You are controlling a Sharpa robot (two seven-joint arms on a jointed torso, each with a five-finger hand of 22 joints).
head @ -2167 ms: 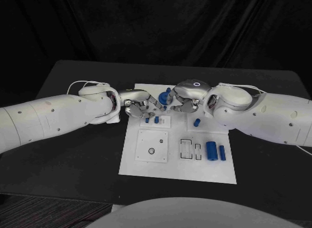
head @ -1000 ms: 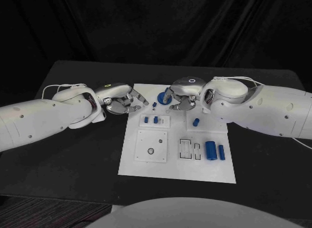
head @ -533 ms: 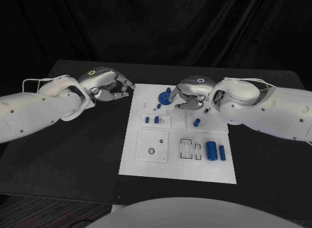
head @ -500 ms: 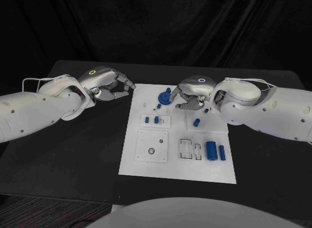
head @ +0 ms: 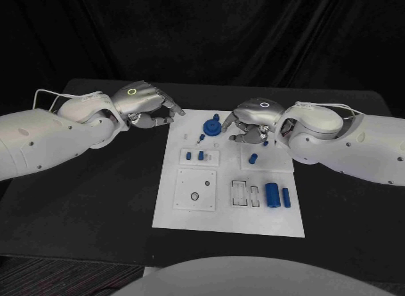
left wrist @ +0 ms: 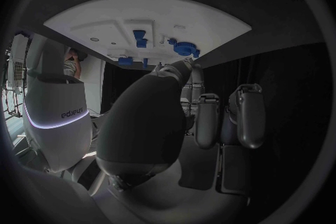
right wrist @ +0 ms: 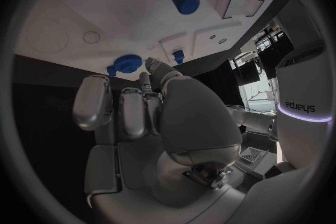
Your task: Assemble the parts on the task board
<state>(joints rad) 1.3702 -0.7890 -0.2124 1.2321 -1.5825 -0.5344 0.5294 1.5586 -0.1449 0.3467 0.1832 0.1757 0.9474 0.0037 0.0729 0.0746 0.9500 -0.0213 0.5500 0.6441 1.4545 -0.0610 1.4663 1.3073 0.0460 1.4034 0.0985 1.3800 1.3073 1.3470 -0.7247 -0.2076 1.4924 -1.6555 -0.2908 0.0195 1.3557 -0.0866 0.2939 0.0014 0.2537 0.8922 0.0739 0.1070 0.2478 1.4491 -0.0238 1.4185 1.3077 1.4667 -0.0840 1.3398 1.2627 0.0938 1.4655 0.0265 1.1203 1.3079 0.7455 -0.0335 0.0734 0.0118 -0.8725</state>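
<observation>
The white task board [head: 196, 209] lies mid-table. A blue gear [head: 213, 127] sits at its far end, a small blue peg [head: 200, 137] just in front of it. My right hand [head: 247, 123] hovers over the far end of the board, its fingertips right beside the gear [right wrist: 126, 63]; I cannot tell if they touch. It holds nothing. My left hand [head: 147, 111] is off the board's far left corner, over the black table, with nothing in it. In the left wrist view my left hand [left wrist: 182, 123] looks across at the board [left wrist: 105, 22] and the gear [left wrist: 185, 47].
Two small blue parts [head: 194, 156] stand in a raised white block, and another blue part [head: 253, 159] stands to their right. A thick blue cylinder [head: 272, 194] and a slimmer one [head: 285, 197] lie at the board's right, beside outlined slots [head: 244, 192].
My left hand has drawn away from the gear, off the board to the left and farther back. The right hand stays by the gear, which now rests on the board.
</observation>
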